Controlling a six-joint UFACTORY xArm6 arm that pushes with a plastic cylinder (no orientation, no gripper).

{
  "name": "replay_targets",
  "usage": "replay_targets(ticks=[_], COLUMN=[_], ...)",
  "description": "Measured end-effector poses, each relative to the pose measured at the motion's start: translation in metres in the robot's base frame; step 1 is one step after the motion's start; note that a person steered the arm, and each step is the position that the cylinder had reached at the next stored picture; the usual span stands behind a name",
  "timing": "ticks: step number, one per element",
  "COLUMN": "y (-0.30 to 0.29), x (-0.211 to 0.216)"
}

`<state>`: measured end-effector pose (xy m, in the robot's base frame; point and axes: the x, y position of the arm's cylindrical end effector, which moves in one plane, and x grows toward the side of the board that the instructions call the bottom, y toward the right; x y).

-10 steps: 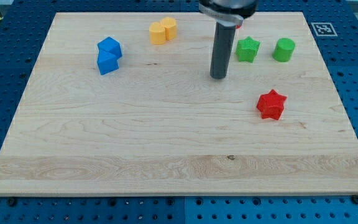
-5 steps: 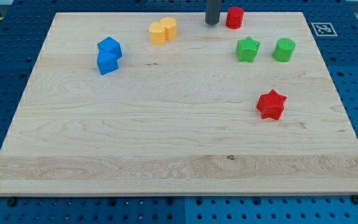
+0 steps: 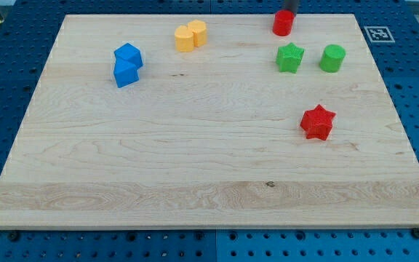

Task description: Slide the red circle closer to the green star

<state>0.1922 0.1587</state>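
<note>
The red circle [image 3: 283,23] stands near the board's top edge, right of centre. The green star [image 3: 290,57] lies just below it, a short gap apart. My tip [image 3: 289,10] shows at the view's top edge, touching the red circle's upper side; most of the rod is out of frame.
A green circle [image 3: 332,57] sits right of the green star. A red star [image 3: 317,121] lies lower right. Two yellow blocks [image 3: 190,36] sit together at top centre-left. Two blue blocks [image 3: 127,64] sit together at upper left. A marker tag lies off the wooden board [image 3: 195,167], at top right.
My tip moved from the board's middle up to the top edge, then right to behind the red circle. The red circle shifted slightly right and down, toward the green star.
</note>
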Motion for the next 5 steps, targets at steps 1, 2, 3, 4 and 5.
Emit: replay_targets(ticks=[1, 2, 3, 4, 5], y=[-0.007, -0.007, -0.008, -0.019, -0.031], x=[0.002, 0.015, 0.032, 0.053, 0.078])
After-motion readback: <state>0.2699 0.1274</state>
